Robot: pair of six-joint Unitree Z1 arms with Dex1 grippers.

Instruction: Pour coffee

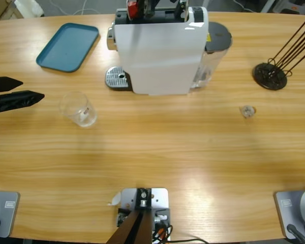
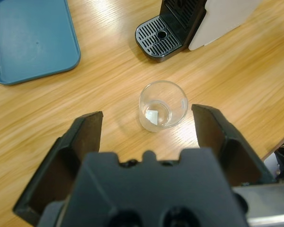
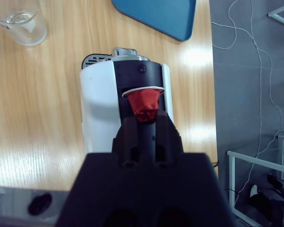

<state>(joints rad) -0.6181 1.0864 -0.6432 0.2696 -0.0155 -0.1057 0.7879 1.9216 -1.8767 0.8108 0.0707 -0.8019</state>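
The coffee is not yet poured: the glass tumbler stands on the table, apart from the drip grate of the white machine. The left gripper is spread wide to the left of it, ready to grasp. The right gripper clamps a red capsule above the machine's slot for loading.

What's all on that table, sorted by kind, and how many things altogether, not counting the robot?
Coffee machines: 1, the white coffee machine
Glass tumblers: 1, the clear tumbler
Trays: 1, the blue tray
Red coffee capsules: 1, the red capsule, held above the machine
Black wire racks: 1, the black rack
Small clear items: 1, a small clear object I cannot identify
Total: 6
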